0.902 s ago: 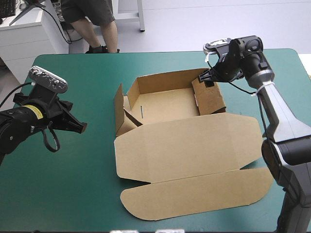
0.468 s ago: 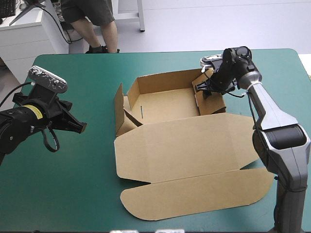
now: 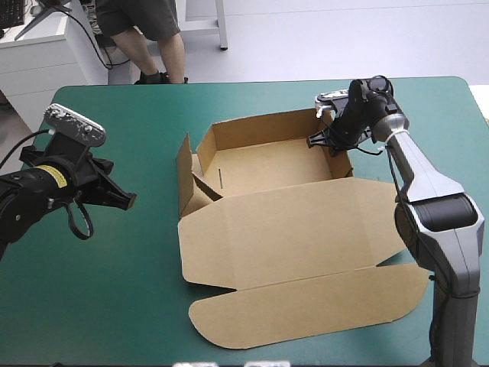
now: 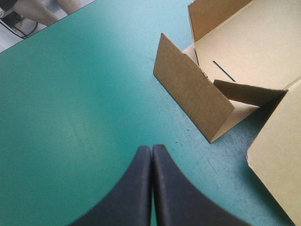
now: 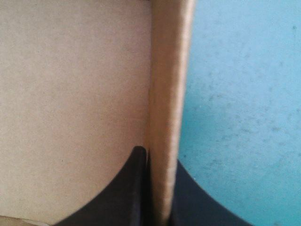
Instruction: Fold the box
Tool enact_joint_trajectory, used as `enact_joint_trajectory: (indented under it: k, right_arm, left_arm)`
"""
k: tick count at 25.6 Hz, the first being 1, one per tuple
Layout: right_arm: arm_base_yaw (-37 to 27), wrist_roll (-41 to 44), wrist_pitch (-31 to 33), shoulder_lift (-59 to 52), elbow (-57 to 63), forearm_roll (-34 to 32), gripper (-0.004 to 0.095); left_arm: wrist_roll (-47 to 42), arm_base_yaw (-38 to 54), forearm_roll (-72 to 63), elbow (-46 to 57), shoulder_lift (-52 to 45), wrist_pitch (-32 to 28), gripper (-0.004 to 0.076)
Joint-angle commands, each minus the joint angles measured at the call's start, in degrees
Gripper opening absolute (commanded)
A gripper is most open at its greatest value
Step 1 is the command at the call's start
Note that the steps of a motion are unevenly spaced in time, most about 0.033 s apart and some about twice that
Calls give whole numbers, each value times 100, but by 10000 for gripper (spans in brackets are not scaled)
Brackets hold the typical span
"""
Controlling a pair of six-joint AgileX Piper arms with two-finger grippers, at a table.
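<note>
The brown box lies mid-table as an open tray, its wide lid and front flap flat toward the near edge. The back wall stands up. My right gripper pinches the top edge of the tray's right wall. In the right wrist view the board's edge runs between its black fingers, so the right gripper is shut on it. The left side flap stands splayed outward. My left gripper is shut and empty, hovering over the cover left of the box.
Bare teal-green cover spreads between the left gripper and the box and along the near left. The table's far edge runs close behind the tray, and the right edge lies beyond the right arm.
The right gripper moved down onto the right wall and its fingers came together on it. That wall, earlier leaning inward, now stands upright. The left arm has stayed still.
</note>
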Motion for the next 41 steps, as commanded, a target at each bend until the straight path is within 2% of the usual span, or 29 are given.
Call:
enact_joint_trajectory:
  k: [1,9,18,22,27,35,38,41]
  right_arm:
    - [-16,-55,94,-359,-174,87,-18]
    - [-25,-70,94,-546,-174,34,-19]
    - [-96,-300,94,-1720,-174,34,-19]
    - [-391,-439,105,-2328,-174,268,-19]
    - [-1100,-844,105,-3151,-174,1325,-19]
    - [-1731,-1214,105,-4360,430,1359,-19]
    - [-1873,-1300,105,-4728,886,1359,-19]
    - [-1903,-1300,105,-4764,948,1416,-19]
  left_arm:
    - [-18,1,16,-137,-107,-297,-9]
    - [-18,1,16,-137,-107,-297,-9]
    - [-85,1,98,-137,-107,-297,-9]
    - [-214,1,98,-137,-107,-277,-9]
    - [-296,1,98,-137,-107,-277,-9]
    - [-568,1,536,-137,-107,-264,-9]
    - [-598,448,535,-127,-24,-241,22]
    - [33,1256,-407,-127,163,-241,21]
